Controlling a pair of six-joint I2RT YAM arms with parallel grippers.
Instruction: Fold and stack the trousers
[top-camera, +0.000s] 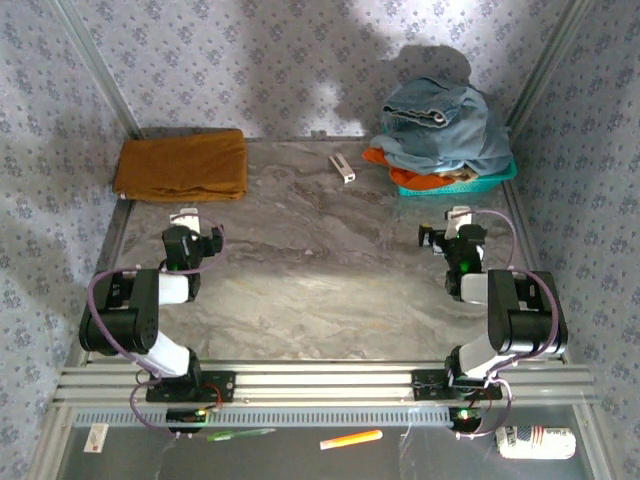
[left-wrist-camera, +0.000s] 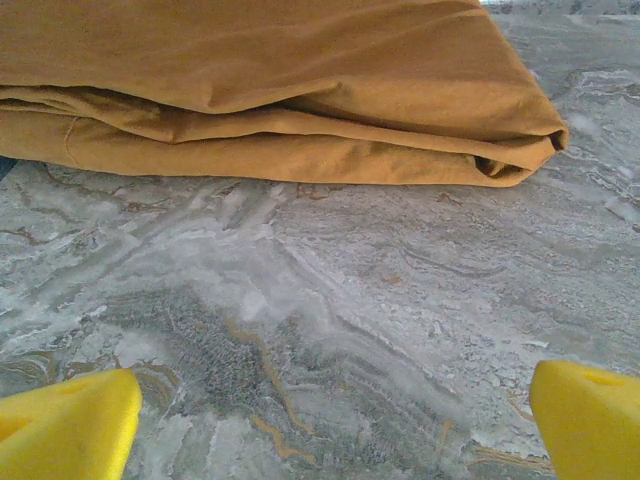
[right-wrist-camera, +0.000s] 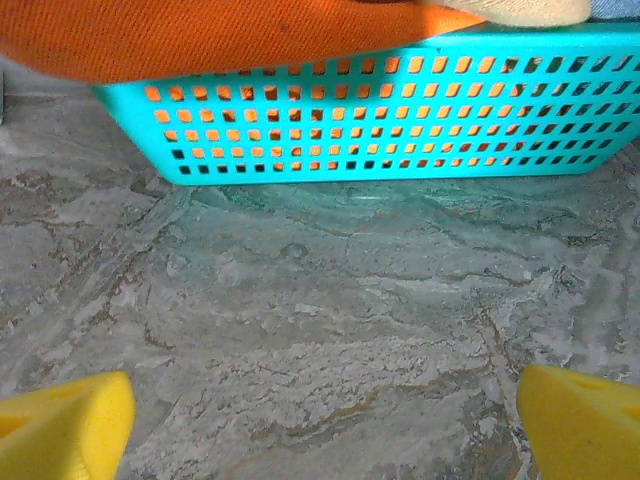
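I see the trousers in the upper left of the top view, lying on the tabletop as a flat, tidy rectangle of several layers. To my eye the folding looks done.

The left end effector hovers just short of the bundle's near edge, its yellow fingers spread wide with nothing between them. The right end effector is equally released and empty at the right of the frame, facing the teal basket. That basket carries an orange cloth and a blue denim garment.

I judge the trousers to be soft, limp, medium-weight cloth with no stiffness of their own. They are not fragile and not slippery, and the weave should give the pads decent bite. The risk is in the layers. If I pinch only the top sheet, the rest will sag away and the fold will open. In the left wrist view the near edge shows stacked folds, ending at a rounded corner on the right side of the frame. I would take hold there, low against the tabletop, so the lower finger slides under the whole stack and the upper one closes on top. If I lift from one corner alone, I expect the far side to droop, so a second grip farther along that same edge would keep the bundle flat.
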